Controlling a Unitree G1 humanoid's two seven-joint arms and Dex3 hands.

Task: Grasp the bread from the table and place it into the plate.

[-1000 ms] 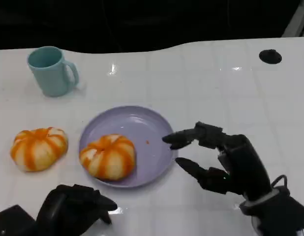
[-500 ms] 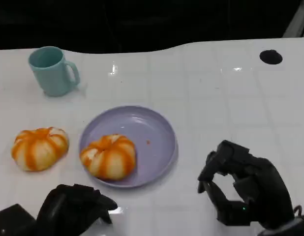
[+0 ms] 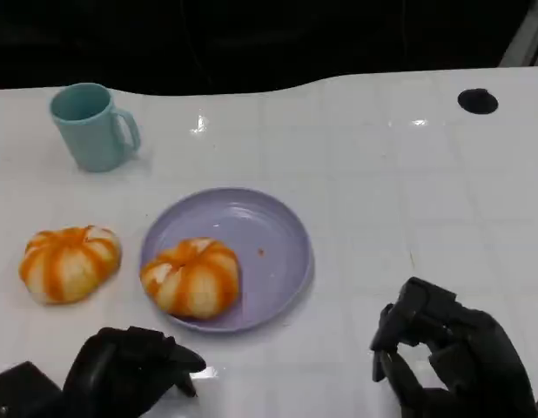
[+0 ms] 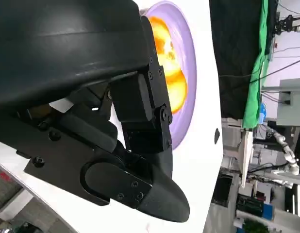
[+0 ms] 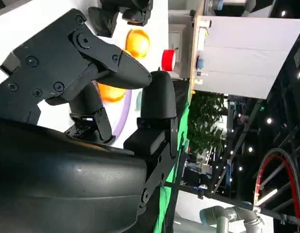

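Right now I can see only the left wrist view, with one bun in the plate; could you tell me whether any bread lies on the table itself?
Observer: Yes, a second bun lies on the table, apart from the plate, on the left hand's side.
Operator: Thank you. Is the right hand holding anything?
Observer: No, the right hand is curled in on nothing, low at the near edge of the head view.
Operator: Is anything standing close to that bun?
Observer: A teal cup stands upright beyond it, farther from the robot and well apart from it.
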